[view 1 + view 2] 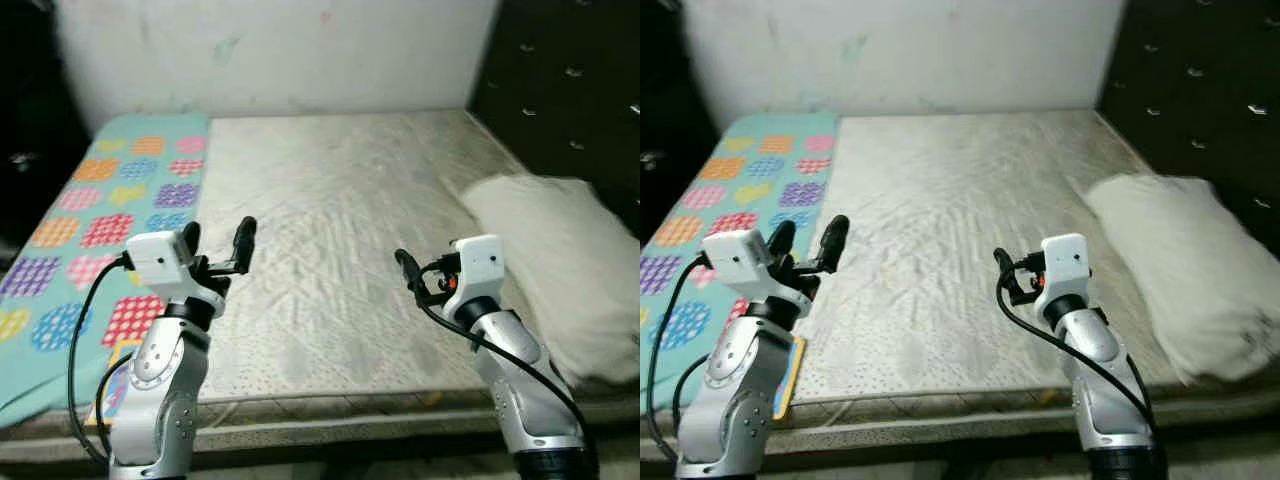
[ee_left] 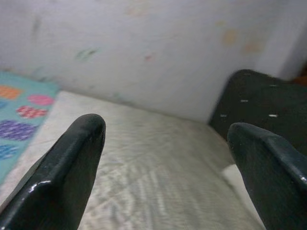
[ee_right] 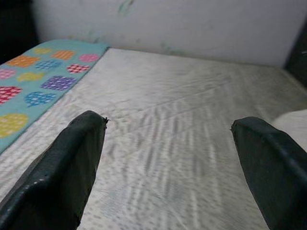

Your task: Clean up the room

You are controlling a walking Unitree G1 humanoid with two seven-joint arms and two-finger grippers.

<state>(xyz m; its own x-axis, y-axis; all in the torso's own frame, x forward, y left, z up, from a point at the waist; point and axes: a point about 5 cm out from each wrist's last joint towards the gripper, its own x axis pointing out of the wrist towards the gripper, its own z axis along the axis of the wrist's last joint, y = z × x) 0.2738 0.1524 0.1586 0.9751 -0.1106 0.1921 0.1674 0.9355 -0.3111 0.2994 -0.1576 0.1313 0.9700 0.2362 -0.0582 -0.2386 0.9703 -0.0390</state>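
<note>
A bare, wrinkled mattress (image 1: 330, 190) lies in front of me. A teal blanket (image 1: 110, 200) with coloured hearts covers its left strip. On the right side lies a white pillow (image 1: 560, 250), reaching the near edge. My left gripper (image 1: 218, 238) hovers open over the near left part of the mattress, beside the blanket's edge, with nothing between its fingers (image 2: 72, 163). My right gripper (image 1: 408, 268) is held open above the near right part, just left of the pillow, and it too is empty, its fingers (image 3: 72, 163) spread wide.
A dark tufted headboard (image 1: 570, 70) runs along the right side of the bed. A pale, stained wall (image 1: 280, 50) closes the far end. Dark furniture (image 1: 25, 130) stands to the left of the blanket. The mattress's front edge (image 1: 330, 410) is just below my arms.
</note>
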